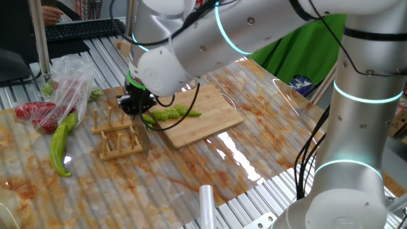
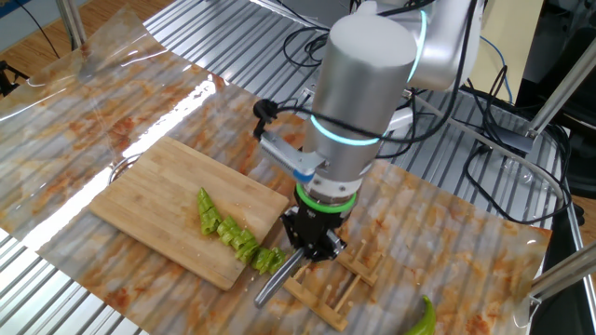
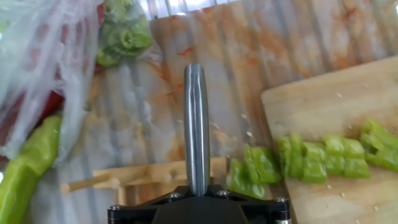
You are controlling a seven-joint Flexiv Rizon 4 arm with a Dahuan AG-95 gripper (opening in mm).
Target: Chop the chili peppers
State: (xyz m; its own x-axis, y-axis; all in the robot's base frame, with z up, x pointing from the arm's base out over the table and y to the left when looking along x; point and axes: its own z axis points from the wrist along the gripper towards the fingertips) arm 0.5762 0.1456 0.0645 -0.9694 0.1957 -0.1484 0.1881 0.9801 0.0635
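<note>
Chili peppers [image 2: 233, 237] | chopped, on cutting board [image 2: 158, 200] | claw [image 2: 312, 244] clamps knife [image 3: 196, 127]

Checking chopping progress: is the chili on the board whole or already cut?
Cut. The chili lies as a row of separate short chunks on the cutting board.

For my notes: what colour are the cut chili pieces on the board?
Bright green chili pieces, clearest in the hand view.

Chopped green chili peppers [image 2: 233, 233] in a row along cutting board [image 2: 158, 200]
</note>
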